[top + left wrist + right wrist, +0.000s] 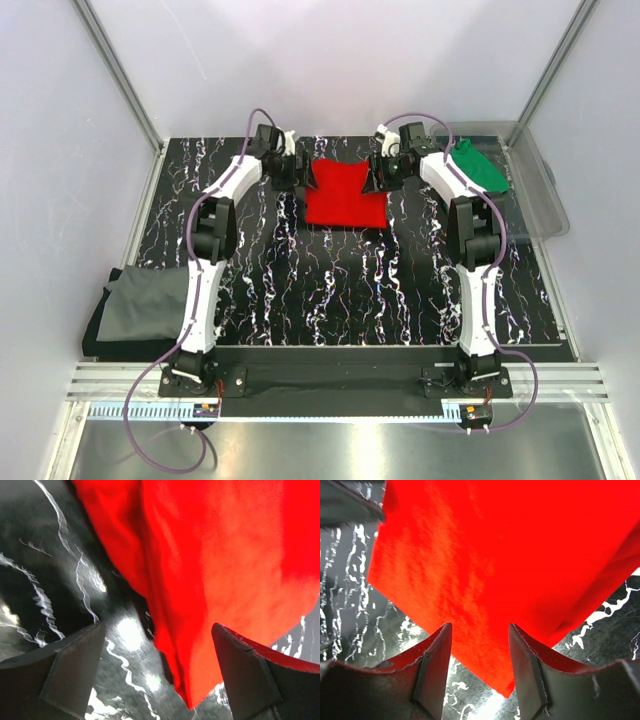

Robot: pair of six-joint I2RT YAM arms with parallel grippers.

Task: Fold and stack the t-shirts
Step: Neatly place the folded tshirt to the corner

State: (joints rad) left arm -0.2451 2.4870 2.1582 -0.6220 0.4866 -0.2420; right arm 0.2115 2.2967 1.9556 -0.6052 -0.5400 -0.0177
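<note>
Overhead view of a black, white-veined tabletop (340, 290) w/ two white-and-black robot arms reaching from the near edge toward the far side. The bright red t-shirt (345, 195) lies flat at far centre, folded into a rough rectangle w/ a shallow notch in its far edge. The left gripper (297, 172) sits just beside the shirt's far-left corner and the right gripper (378, 172) just beside its far-right corner, so the shirt lies between them. Left wrist cam: the two dark fingers (75, 665) stand wide apart, released, w/ a pointed corner of red cloth lying on the table in the gap, nearer the right-hand finger; neither pad presses the fabric. Right wrist cam: fingers (432, 670) are parted less widely, also released, and a red corner runs down between them w/ table showing at each side; not pinched. The green t-shirt (478, 165) is bunched up at the far right, at the left end of a clear plastic bin (540, 190), partly behind the right arm. The dark grey t-shirt (135, 310) lies rumpled at the near left, over the table's left edge, partly hidden by the left arm.
</note>
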